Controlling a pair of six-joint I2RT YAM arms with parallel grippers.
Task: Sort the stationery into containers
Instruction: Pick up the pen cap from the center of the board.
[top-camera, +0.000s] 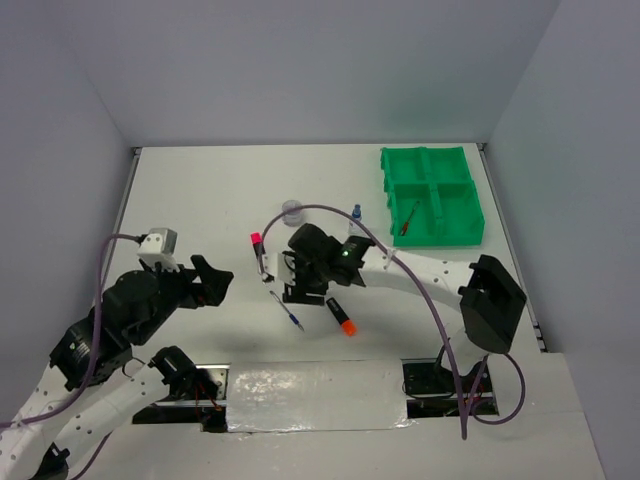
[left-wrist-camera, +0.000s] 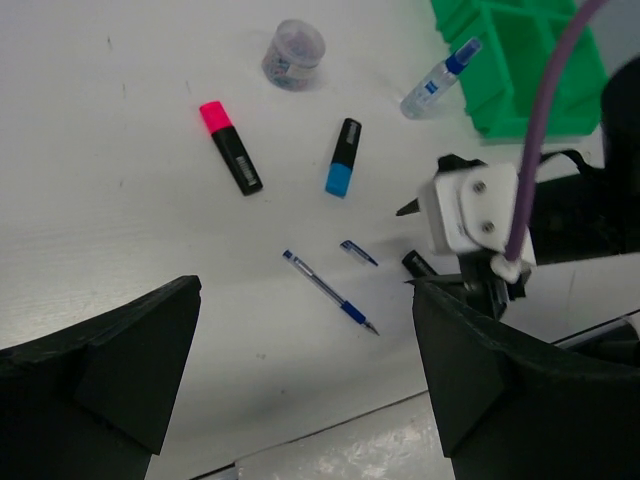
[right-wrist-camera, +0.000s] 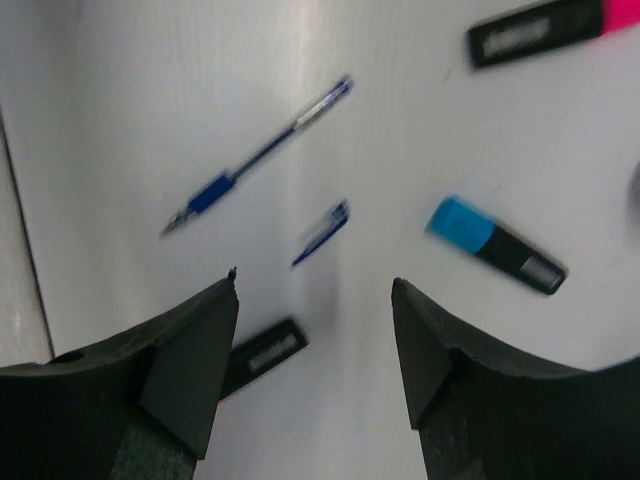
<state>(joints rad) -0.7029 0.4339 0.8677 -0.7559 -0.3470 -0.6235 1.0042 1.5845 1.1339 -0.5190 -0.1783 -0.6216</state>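
The green tray (top-camera: 465, 195) stands at the back right, with a red pen (top-camera: 410, 218) in its near-left compartment. My right gripper (top-camera: 292, 275) is open and empty, hovering over the table centre. In the right wrist view, the gripper (right-wrist-camera: 315, 300) is above a blue pen cap (right-wrist-camera: 322, 232), between the blue pen (right-wrist-camera: 255, 155), the blue highlighter (right-wrist-camera: 495, 245) and the orange highlighter's black body (right-wrist-camera: 262, 355). The orange highlighter (top-camera: 341, 315), blue pen (top-camera: 288, 312), pink highlighter (top-camera: 259, 250), tub (top-camera: 292, 211) and bottle (top-camera: 355, 213) lie on the table. My left gripper (top-camera: 222, 280) is open and empty, left of them.
The left wrist view shows the tub (left-wrist-camera: 294, 54), pink highlighter (left-wrist-camera: 230, 146), blue highlighter (left-wrist-camera: 343, 157), bottle (left-wrist-camera: 440, 78), blue pen (left-wrist-camera: 330, 292), the tray corner (left-wrist-camera: 510, 60) and the right arm's wrist camera (left-wrist-camera: 470, 210). A purple cable (top-camera: 420, 280) arcs over the right arm.
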